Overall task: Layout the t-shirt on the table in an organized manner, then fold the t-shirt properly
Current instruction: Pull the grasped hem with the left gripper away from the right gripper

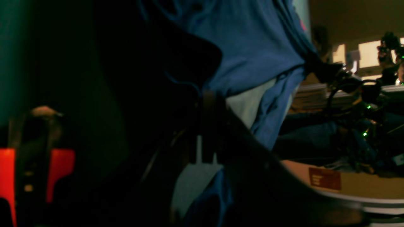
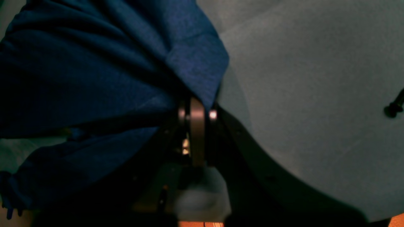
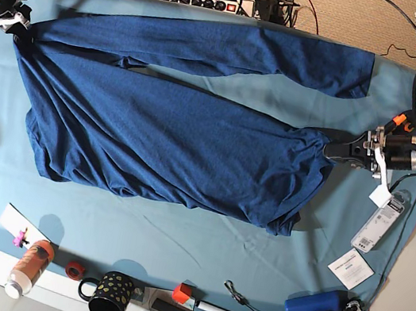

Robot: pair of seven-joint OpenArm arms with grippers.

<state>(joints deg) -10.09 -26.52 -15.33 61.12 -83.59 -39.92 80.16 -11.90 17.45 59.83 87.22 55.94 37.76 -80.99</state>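
The left gripper [image 3: 336, 150] is clamped shut on an edge of the t-shirt [image 3: 171, 133] at the right side of the base view, the cloth pulled into a point at its tips. The right gripper [image 3: 13, 18] does the same at the far left corner; in the right wrist view its closed fingertips [image 2: 195, 104] pinch a fold of dark blue fabric above the pale cover. The left wrist view is too dark to show which part of the garment sits in that grip — probably a hem or side seam.

Between the two grippers the t-shirt is stretched across the counter [image 3: 177, 239], held up over the teal cover and taking up most of its width. Its long axis runs side to side in the base view, tilted a little, higher at the left and lower at the right. One long band lies along the far edge, split from the broad main body by a wedge of bare cover; the near edge is rumpled and doubled under.

The fabric looks light, limp and stretchy — it will sag and crease rather than hold a shape, so I judge corners, shoulders and hem the best places to take hold, pulling evenly from both sides
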